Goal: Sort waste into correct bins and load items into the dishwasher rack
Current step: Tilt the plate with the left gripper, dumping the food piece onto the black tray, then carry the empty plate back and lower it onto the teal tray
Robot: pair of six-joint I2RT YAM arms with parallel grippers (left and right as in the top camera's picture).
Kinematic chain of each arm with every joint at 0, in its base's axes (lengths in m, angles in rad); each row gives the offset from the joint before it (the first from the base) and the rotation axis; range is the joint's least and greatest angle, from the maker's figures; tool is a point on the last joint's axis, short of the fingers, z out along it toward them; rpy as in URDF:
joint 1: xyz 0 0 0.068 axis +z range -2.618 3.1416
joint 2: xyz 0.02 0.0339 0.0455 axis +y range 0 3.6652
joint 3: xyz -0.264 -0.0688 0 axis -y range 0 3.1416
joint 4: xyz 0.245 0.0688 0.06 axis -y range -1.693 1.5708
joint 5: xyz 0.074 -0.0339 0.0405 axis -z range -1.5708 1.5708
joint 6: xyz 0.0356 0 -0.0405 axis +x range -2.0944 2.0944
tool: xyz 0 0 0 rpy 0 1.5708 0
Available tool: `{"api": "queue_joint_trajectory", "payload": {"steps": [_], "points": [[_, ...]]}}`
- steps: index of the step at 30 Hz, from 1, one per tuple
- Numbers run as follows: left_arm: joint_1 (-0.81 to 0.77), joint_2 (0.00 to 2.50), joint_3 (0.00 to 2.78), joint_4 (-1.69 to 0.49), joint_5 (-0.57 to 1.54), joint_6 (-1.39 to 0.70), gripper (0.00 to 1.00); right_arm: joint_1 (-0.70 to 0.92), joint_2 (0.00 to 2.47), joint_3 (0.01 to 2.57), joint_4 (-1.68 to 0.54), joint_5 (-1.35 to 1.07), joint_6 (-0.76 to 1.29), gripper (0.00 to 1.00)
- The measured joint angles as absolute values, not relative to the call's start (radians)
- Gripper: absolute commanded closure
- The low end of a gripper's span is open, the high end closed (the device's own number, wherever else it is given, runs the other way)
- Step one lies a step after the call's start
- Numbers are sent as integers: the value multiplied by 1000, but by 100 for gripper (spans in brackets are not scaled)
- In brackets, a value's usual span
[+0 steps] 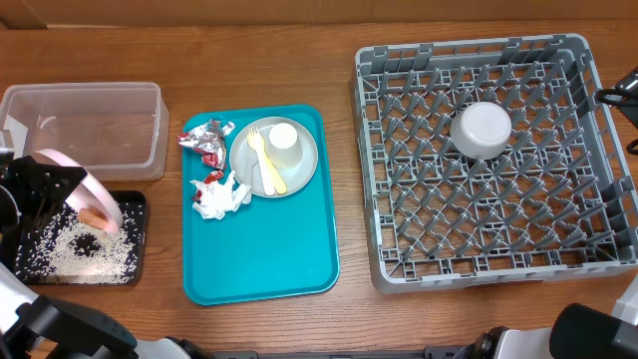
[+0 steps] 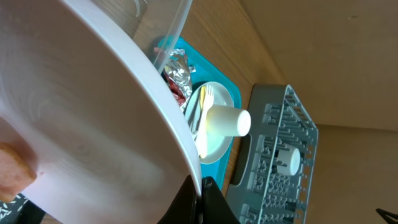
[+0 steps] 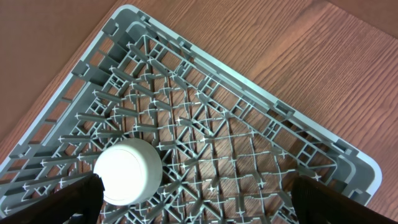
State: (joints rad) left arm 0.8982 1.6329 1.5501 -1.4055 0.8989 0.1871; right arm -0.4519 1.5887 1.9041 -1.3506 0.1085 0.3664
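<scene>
left fingers [image 2: 210,200] pinch the pink plate [image 1: 82,179] by its rim, tilted over the black tray [image 1: 138,205], orange cube [image 1: 97,217] at its low edge, rice [image 1: 85,251] scattered in the tray. right fingers [image 3: 81,199] spread wide, holding nothing, above the rack [image 1: 478,275]; bowl [image 1: 480,130] sits inside.

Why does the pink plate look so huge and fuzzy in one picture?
Left wrist view: the pink plate sits right by the lens, so it fills the frame and goes soft. Overhead view: same plate, small and sharp. Right wrist view: the rack is crisp.
</scene>
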Motion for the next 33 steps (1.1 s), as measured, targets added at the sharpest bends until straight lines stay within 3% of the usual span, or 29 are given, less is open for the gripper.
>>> {"api": "queue_joint_trajectory", "payload": {"steps": [10,27,33], "points": [[965,1670,1551,-1456,988,293,96,-452,1589,1904,-1351,108,367,0],[964,1668,1553,-1524,1015,288,96,-452,1589,1904,-1351,108,366,0],[925,1554,1554,-1530,1009,283,96,-452,1589,1904,-1351,109,366,0]]}}
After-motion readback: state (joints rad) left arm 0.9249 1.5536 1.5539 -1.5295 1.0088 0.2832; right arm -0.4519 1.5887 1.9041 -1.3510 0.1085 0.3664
